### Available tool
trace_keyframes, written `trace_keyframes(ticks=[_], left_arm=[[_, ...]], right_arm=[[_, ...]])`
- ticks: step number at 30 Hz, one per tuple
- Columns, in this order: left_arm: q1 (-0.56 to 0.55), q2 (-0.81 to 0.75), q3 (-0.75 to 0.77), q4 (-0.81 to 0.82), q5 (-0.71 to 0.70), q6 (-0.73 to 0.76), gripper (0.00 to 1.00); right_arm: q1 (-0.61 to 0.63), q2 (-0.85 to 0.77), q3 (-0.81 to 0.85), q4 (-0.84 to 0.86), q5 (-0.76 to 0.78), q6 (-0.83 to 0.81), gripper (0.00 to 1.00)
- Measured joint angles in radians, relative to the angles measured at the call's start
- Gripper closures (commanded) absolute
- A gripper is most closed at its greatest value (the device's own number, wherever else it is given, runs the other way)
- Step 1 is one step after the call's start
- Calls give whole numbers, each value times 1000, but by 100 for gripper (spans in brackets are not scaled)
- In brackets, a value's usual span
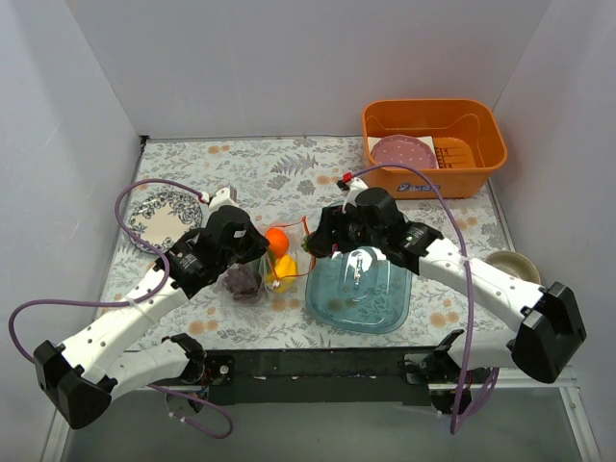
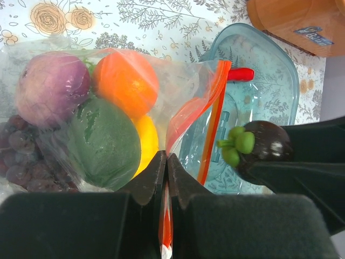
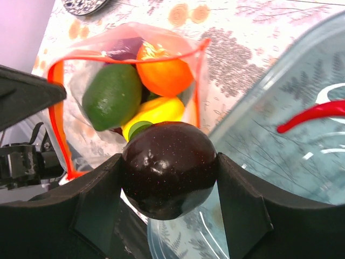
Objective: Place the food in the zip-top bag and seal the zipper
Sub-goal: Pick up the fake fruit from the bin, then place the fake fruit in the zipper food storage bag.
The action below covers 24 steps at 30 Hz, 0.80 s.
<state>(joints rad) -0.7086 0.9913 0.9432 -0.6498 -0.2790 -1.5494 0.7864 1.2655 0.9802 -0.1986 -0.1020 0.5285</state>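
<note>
My left gripper [image 2: 166, 157] is shut on the zipper [image 2: 213, 124], the red-orange strip of the clear zip-top bag [image 1: 262, 274], and holds the mouth open. Inside the bag lie an orange [image 2: 126, 81], a green avocado [image 2: 105, 143], a yellow pepper [image 2: 146, 140], a purple onion [image 2: 51, 89] and dark grapes [image 2: 21, 156]. My right gripper [image 3: 168, 172] is shut on the dark mangosteen [image 3: 168, 170], just outside the bag's mouth, above the tray's near-left edge. A red chilli [image 3: 312, 114] lies in the clear blue tray [image 1: 361, 289].
An orange basket [image 1: 433, 135] at the back right holds a pink dotted disc [image 1: 404, 151]. A patterned plate [image 1: 162, 217] lies at the left, a small bowl [image 1: 515, 265] at the right edge. White walls close in the table on three sides.
</note>
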Motion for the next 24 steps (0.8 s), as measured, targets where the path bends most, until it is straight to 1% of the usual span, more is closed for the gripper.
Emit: trace_keyframes(ticks=[3,4,5,7,10,11,14,18,24], left_arm=[[0,0,0,0,7,-1,100],[0,0,0,0,8,-2,100],[0,0,0,0,10,-2,100],[0,0,0,0,10,-3,100],[0,-1,0,0,11,-7,100],[0,-1,0,0,11,-8,100],[0,-3,0,0,10,-10,100],[0,-3,0,0,11,-10,100],[0,-2,1,0,11,-10,100]], right_arm=[[24,68,24,42,-16,8,60],[34,93,32,53,-23,11,57],[42,118,41,63,-29,13,45],[56,168,63,74,-38,14,43],[75,224,89,77,-43,13,29],[78,229,89,76,-46,11,19],[83,229,90,74,-50,2,10],[83,216,91,66,-28,-15,6],[79,167,92,25,27,-32,7]])
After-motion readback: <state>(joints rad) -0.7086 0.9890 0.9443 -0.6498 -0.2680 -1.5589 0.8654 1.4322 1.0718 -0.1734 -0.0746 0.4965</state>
